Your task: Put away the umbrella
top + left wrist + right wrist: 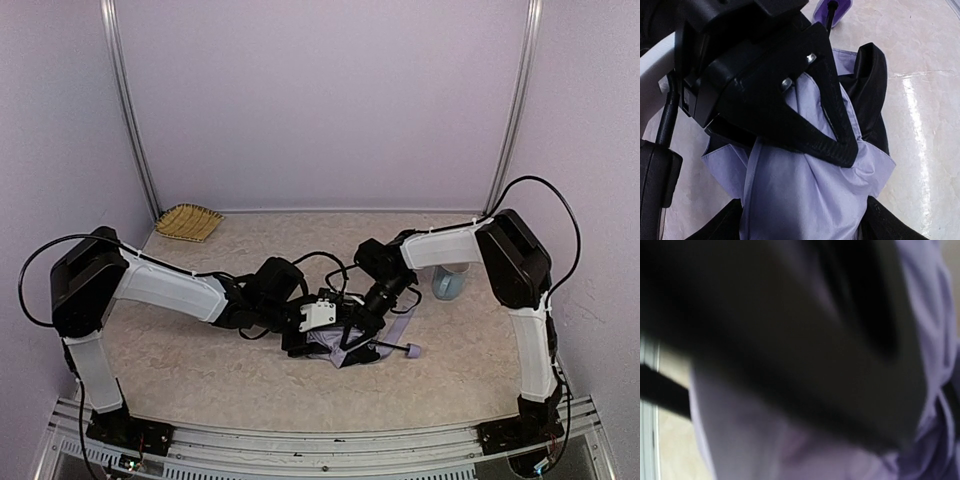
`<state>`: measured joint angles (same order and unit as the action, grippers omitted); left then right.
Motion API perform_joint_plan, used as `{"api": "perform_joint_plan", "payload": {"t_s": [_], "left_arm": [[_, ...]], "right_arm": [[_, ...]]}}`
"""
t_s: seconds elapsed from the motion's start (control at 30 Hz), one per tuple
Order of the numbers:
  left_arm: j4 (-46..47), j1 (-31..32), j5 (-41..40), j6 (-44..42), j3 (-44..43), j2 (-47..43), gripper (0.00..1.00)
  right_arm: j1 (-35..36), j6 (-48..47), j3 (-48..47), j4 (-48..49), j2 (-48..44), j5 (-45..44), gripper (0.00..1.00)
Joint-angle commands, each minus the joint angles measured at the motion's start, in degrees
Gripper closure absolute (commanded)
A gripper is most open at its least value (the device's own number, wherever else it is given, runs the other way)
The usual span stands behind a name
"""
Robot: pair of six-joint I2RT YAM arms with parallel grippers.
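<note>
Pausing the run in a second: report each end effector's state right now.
Left end effector: open, fingers spread either side of the umbrella fabric.
Right end effector: closed, pinching a fold of the umbrella.

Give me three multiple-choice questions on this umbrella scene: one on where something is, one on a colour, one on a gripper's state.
1. Where does the cup stand?
A) just right of the umbrella
B) in the back-left corner
C) on top of the umbrella

2. What colour is the umbrella's outer fabric?
A) red
B) pale lavender
C) green

3. What is the right gripper doing?
A) hanging open in the air
B) holding the cup
C) pinching the umbrella's fabric

Answers:
1 A, the top view shows it standing a little to the umbrella's right.
2 B, both wrist views show lavender cloth.
3 C, the left wrist view shows its fingers meeting on the fabric.
</note>
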<state>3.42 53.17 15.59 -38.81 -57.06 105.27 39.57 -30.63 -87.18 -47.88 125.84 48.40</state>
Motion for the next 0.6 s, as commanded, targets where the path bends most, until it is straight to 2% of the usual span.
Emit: {"api": "perform_joint_plan", "payload": {"t_s": [0.0,0.17,0.3,0.37,0.5,0.57], "left_arm": [[-7.4,1.8,2.3,2.6,-0.4,3.0,0.23],[-3.4,1.1,3.2,2.6,3.9,0.6,0.21],[-10.7,1.2,1.6,3.4,-1.4,6.1,0.23],[-11.7,1.1,2.8,3.4,-1.4,6.6,0.23],[-10.6,-0.3,8.8,4.5,1.0,1.6,0.23],[-6.8,-0.4,10.4,5.1,3.1,-2.1,0.22]], "right_arm": [[-2.0,1.8,0.7,2.6,4.0,-5.2,0.87],[-3.6,3.0,0.1,4.2,4.2,-5.2,0.86],[-3.6,4.4,-0.9,5.4,4.4,-4.2,0.86],[-3.8,5.7,-0.8,6.9,4.3,-4.3,0.86],[-4.8,6.9,-0.7,8.3,4.5,-5.3,0.88],[-4.9,6.7,-0.7,8.3,4.5,-5.8,0.88]]}}
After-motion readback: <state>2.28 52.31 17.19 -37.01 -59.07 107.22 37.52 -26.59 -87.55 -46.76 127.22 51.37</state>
